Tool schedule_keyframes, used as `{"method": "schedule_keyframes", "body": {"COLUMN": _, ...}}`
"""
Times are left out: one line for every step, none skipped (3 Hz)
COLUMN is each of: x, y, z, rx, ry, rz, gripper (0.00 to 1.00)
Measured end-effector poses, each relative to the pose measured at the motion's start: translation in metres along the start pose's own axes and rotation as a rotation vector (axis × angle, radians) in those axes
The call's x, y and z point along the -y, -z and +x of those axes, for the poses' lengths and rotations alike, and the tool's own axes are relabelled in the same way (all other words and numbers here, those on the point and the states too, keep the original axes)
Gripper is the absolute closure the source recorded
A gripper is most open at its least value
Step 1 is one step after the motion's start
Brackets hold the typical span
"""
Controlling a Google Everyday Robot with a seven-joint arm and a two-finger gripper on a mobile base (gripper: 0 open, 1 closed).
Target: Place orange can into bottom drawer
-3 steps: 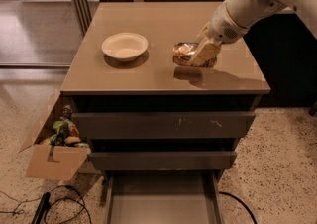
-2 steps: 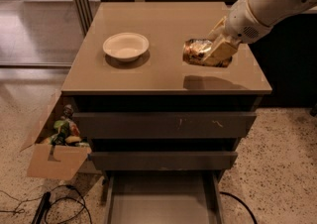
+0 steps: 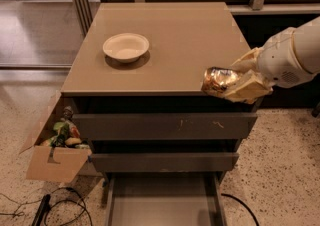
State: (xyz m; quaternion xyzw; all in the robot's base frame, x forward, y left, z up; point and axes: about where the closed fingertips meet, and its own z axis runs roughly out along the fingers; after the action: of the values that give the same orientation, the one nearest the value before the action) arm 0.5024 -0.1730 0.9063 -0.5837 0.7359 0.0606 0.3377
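Fingers (image 3: 246, 91) of the gripper (image 3: 234, 81) clamp the orange can (image 3: 217, 80), right end hidden, at the cabinet's (image 3: 190, 40) front-right corner.

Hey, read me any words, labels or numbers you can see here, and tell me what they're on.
No text can be read.
The orange can, held by the gripper at the cabinet's front right edge: print too blurred.
Packets in the cardboard box: too blurred.

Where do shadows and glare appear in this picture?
Camera view: the white bowl casts a soft shadow toward the front on the cabinet top; the orange can, held by the gripper at the top's right front corner, shows bright glints; the open bottom drawer is darker at its back; the floor at left reflects light.
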Motion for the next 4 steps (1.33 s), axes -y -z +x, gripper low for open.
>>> {"method": "schedule_keyframes", "body": {"x": -0.038, "y": 0.013, "z": 0.034, "rx": 0.014, "ry": -0.07, "rz": 0.017, "gripper": 1.0}}
{"method": "schedule_keyframes", "body": {"x": -0.038, "y": 0.013, "z": 0.034, "rx": 0.014, "ry": -0.07, "rz": 0.017, "gripper": 1.0}}
{"method": "schedule_keyframes", "body": {"x": -0.052, "y": -0.01, "z": 0.029, "rx": 0.042, "ry": -0.068, "rz": -0.007, "gripper": 1.0}}
{"method": "schedule_keyframes", "body": {"x": -0.083, "y": -0.059, "z": 0.028, "rx": 0.091, "ry": -0.067, "rz": -0.049, "gripper": 1.0}}
